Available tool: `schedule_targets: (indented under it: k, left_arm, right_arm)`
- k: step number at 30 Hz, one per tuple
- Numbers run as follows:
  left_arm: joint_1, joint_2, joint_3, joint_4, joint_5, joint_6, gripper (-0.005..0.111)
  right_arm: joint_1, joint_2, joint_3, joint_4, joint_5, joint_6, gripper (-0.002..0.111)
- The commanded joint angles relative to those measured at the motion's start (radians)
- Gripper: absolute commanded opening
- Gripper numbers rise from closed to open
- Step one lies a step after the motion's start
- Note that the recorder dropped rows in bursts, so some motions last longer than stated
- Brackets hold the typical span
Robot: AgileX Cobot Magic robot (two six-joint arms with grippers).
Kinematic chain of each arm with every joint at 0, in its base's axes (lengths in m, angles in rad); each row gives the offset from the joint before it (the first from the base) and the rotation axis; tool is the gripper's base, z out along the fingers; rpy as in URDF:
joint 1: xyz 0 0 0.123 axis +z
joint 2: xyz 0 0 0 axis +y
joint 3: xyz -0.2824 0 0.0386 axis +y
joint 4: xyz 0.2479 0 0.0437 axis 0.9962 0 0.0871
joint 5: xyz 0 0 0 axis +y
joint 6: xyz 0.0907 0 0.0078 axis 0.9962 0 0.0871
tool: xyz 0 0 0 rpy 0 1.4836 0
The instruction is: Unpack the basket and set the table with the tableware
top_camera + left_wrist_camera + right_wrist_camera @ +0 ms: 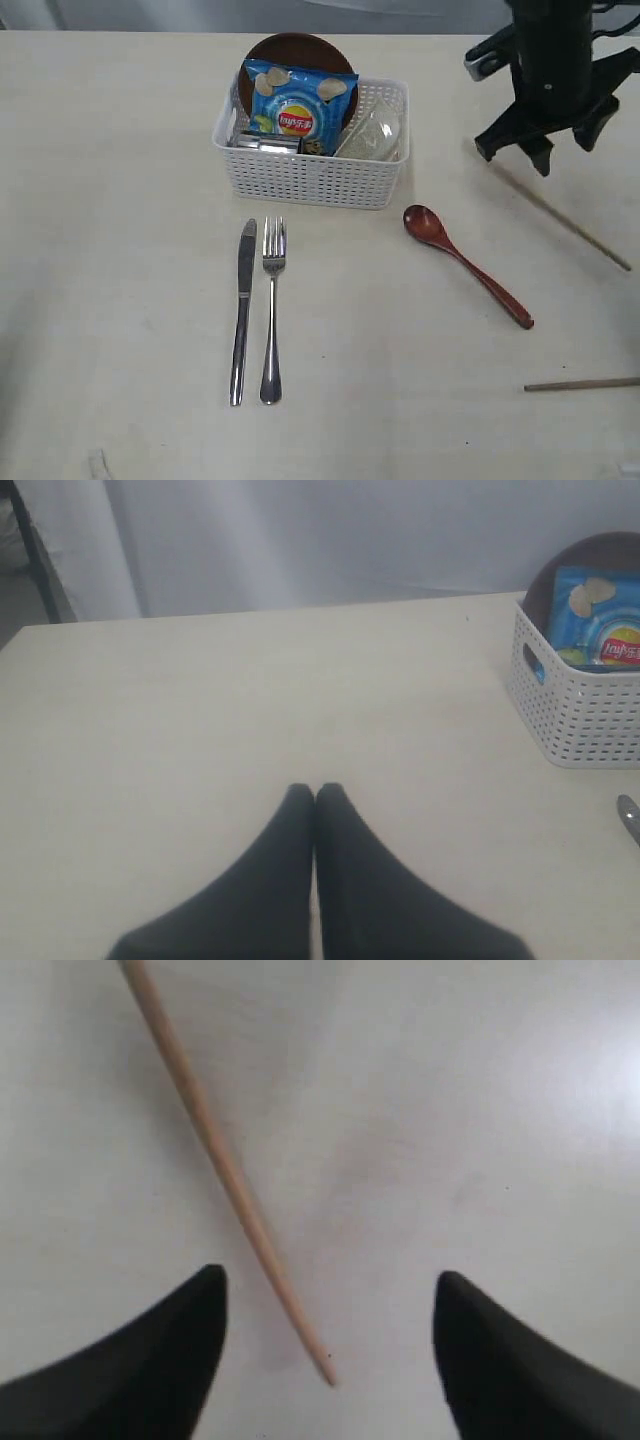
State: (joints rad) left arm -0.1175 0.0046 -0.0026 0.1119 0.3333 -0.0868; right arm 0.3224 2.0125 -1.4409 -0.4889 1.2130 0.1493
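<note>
While my right pincer (330,1280) hangs released, jaws wide, over a chopstick (231,1175) lying free on the desk (120,200), my worry is that a careless descent knocks the stick and it rolls further from the other chopstick (580,383), well apart at the near edge. My left pincer (315,792) is clenched on nothing. Knife (242,310), fork (272,310) and spoon (470,268) lie set out. Beyond them, the basket (310,180) holds the plate (290,45), with a chips bag (298,105) blocking my reach.
</note>
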Motion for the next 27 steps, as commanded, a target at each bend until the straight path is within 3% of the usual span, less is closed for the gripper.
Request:
schedule_targets:
  k: [1, 6, 11, 15, 23, 27]
  left_arm:
    - [0.004, -0.005, 0.003, -0.011, -0.007, 0.002, 0.000]
    - [0.004, -0.005, 0.003, 0.011, -0.007, 0.002, 0.000]
    - [0.004, -0.005, 0.003, 0.015, -0.007, 0.002, 0.000]
    - [0.004, -0.005, 0.003, 0.015, -0.007, 0.002, 0.000]
    - [0.004, -0.005, 0.003, 0.015, -0.007, 0.002, 0.000]
    - [0.004, -0.005, 0.003, 0.015, -0.007, 0.002, 0.000]
  right_arm:
    - [-0.004, 0.013, 0.000, -0.040, 0.008, 0.010, 0.069]
    - [-0.007, -0.032, 0.000, 0.038, 0.008, -0.019, 0.069]
    - [-0.041, -0.124, 0.000, 0.301, 0.008, -0.125, 0.069]
    - [-0.041, -0.234, 0.025, 0.335, 0.008, -0.137, 0.069]
    - [-0.041, -0.506, 0.307, 0.394, 0.008, -0.163, 0.069]
    - [-0.041, -0.554, 0.447, 0.399, 0.008, -0.163, 0.060]
